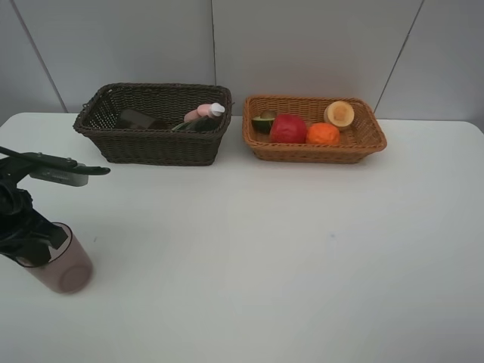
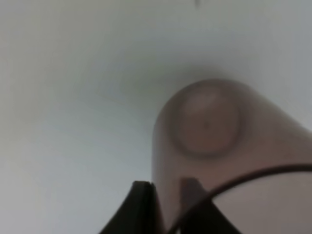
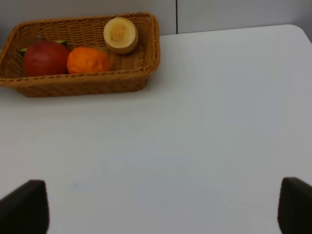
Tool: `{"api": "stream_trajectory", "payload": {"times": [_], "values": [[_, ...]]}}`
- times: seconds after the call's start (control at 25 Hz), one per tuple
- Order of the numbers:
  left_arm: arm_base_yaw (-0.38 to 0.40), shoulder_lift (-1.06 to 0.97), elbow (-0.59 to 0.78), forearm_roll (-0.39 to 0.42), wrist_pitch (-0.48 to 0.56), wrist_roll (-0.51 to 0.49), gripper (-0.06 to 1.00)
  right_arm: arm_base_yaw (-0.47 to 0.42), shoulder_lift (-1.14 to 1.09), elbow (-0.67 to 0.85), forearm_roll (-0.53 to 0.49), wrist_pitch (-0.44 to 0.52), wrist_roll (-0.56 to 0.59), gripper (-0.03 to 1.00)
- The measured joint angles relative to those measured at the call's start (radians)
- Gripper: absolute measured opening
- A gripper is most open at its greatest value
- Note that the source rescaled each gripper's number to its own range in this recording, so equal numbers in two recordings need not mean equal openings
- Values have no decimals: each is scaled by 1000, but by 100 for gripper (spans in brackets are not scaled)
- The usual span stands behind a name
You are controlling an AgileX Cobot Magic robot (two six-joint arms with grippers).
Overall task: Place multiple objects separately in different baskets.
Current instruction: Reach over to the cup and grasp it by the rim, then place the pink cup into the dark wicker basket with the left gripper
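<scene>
A translucent brownish cup (image 1: 66,266) (image 2: 214,131) stands at the table's front left. My left gripper (image 1: 34,242) (image 2: 165,195) is shut on its rim, one finger outside the wall and one inside. The dark brown basket (image 1: 151,147) holds a pink spray bottle (image 1: 198,113), a dark bottle (image 1: 200,123) and a dark brownish object (image 1: 136,119). In the light tan basket (image 1: 318,151) (image 3: 97,83) lie a red apple (image 1: 288,128) (image 3: 45,57), an orange (image 1: 324,134) (image 3: 87,60), a cut fruit (image 1: 339,114) (image 3: 120,34) and an avocado half (image 1: 263,121). My right gripper (image 3: 158,207) is open over bare table.
Both baskets stand side by side at the back of the white table (image 1: 287,249), against a grey wall. The left arm's dark links (image 1: 45,162) hang over the table's left edge.
</scene>
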Motion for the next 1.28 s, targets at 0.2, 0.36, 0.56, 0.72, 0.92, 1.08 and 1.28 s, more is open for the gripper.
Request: {"api": "stream_trajectory", "payload": {"times": [0.2,0.36,0.56,0.72,0.92,1.08,1.28], "values": [[0,0,0,0,0,-5,0,0,0,0,0,0,0,98],[0,0,0,0,0,-26,0,0,0,0,0,0,0,98],[0,0,0,0,0,-30,0,0,0,0,0,0,0,98],[0,1,-7,0,25,-54,0,0,0,0,0,0,0,98],[0,1,-89,0,119,-83,0,0,0,0,0,0,0,98],[0,1,-177,0,209,-134,0,0,0,0,0,0,0,98],[0,1,-310,-2,315,-158,0,0,0,0,0,0,0,98]]}}
